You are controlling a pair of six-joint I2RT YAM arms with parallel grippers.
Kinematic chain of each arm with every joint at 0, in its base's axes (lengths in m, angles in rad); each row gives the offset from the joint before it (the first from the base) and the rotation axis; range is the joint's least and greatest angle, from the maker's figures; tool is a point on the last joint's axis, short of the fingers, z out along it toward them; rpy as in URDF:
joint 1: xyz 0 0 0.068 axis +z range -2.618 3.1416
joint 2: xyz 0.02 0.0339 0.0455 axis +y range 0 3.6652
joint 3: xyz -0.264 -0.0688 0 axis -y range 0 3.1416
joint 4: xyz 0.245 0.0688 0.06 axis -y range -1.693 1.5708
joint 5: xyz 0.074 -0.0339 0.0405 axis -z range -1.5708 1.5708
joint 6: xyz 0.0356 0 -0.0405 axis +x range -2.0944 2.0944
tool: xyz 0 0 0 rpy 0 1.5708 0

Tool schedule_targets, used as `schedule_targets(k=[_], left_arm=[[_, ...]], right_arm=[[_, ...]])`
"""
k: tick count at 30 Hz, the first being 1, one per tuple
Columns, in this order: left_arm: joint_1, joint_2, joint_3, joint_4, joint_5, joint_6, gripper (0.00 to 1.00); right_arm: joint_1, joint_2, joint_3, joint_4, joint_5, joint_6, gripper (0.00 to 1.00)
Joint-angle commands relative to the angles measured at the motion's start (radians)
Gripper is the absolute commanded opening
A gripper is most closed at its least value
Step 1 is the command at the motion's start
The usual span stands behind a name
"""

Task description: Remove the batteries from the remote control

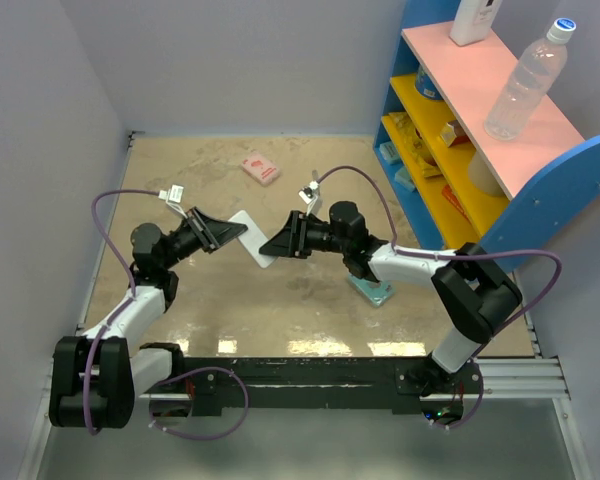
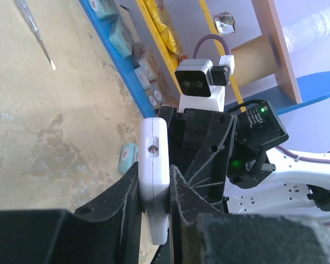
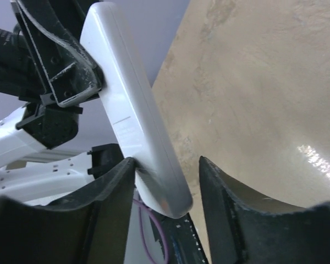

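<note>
Holding the remote control (image 1: 250, 238) up above the table (image 1: 310, 310) between both arms, we are clamping it in our left gripper (image 2: 154, 190), fingers pressing both sides. Our right gripper (image 3: 166, 168) is sitting with fingers parted around its other end, one touching, one apart.

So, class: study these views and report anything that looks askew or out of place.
The remote control is not lying flat: it hangs tilted above the table, clamped in the left gripper. The jaws of the right gripper straddle its other end, one touching, one apart. Nothing looks spilled or damaged.
</note>
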Motion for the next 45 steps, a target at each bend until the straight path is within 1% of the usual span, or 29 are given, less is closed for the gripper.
schedule_targets(k=[1, 5, 6, 7, 11, 14, 15, 17, 19, 21, 26, 28, 29, 30, 32, 33, 34, 37, 41, 43, 45], left_arm=[[0.007, 0.005, 0.000, 0.136, 0.025, -0.046, 0.00], [0.007, 0.016, -0.006, 0.139, 0.015, -0.027, 0.00], [0.007, 0.018, -0.007, 0.141, 0.012, -0.023, 0.00], [0.007, 0.022, -0.010, 0.139, 0.011, -0.018, 0.00], [0.009, 0.028, -0.006, 0.124, 0.003, 0.019, 0.00], [0.009, 0.037, -0.006, 0.112, -0.008, 0.036, 0.00], [0.009, 0.040, -0.006, 0.112, -0.011, 0.039, 0.00], [0.009, 0.050, -0.004, 0.108, -0.017, 0.051, 0.00], [0.009, 0.059, 0.000, 0.110, -0.021, 0.056, 0.00], [0.009, 0.062, 0.002, 0.112, -0.031, 0.057, 0.00], [0.009, 0.068, 0.003, 0.121, -0.035, 0.054, 0.00], [0.009, 0.067, 0.000, 0.119, -0.038, 0.057, 0.00], [0.009, 0.067, -0.003, 0.118, -0.037, 0.057, 0.00], [0.009, 0.061, -0.009, 0.121, -0.037, 0.056, 0.00], [0.009, 0.054, -0.015, 0.119, -0.040, 0.051, 0.00], [0.009, 0.048, -0.023, 0.121, -0.041, 0.050, 0.00], [0.009, 0.045, -0.024, 0.121, -0.041, 0.048, 0.00], [0.009, 0.041, -0.030, 0.122, -0.043, 0.043, 0.00], [0.009, 0.042, -0.032, 0.142, -0.044, 0.030, 0.00], [0.009, 0.050, -0.032, 0.165, -0.043, 0.013, 0.00], [0.009, 0.053, -0.033, 0.177, -0.037, 0.004, 0.00]], right_arm=[[0.011, 0.005, -0.019, 0.074, -0.010, 0.023, 0.47], [0.014, 0.017, -0.059, 0.082, -0.024, 0.016, 0.36], [0.012, 0.019, -0.064, 0.080, -0.026, 0.013, 0.31], [0.014, 0.020, -0.070, 0.083, -0.027, 0.009, 0.30], [0.014, 0.027, -0.105, 0.094, -0.033, 0.003, 0.31], [0.014, 0.028, -0.130, 0.100, -0.035, 0.002, 0.36], [0.015, 0.027, -0.134, 0.102, -0.035, 0.002, 0.41], [0.014, 0.024, -0.153, 0.108, -0.035, 0.000, 0.42], [0.015, 0.024, -0.161, 0.109, -0.040, -0.003, 0.36], [0.015, 0.022, -0.164, 0.109, -0.043, -0.004, 0.33], [0.014, -0.006, -0.168, 0.099, -0.044, -0.015, 0.32], [0.014, -0.015, -0.161, 0.092, -0.043, -0.015, 0.40], [0.015, -0.025, -0.154, 0.086, -0.031, -0.012, 0.46], [0.015, -0.030, -0.147, 0.076, -0.020, -0.012, 0.58], [0.014, -0.035, -0.122, 0.057, -0.012, -0.004, 0.68], [0.014, -0.033, -0.113, 0.060, -0.010, 0.002, 0.75], [0.015, -0.030, -0.095, 0.060, -0.012, 0.012, 0.76], [0.015, -0.021, -0.058, 0.062, -0.012, 0.032, 0.77], [0.014, 0.007, -0.021, 0.074, -0.010, 0.049, 0.68], [0.014, 0.028, -0.009, 0.097, -0.012, 0.069, 0.65], [0.015, 0.045, -0.007, 0.137, -0.018, 0.086, 0.60]])
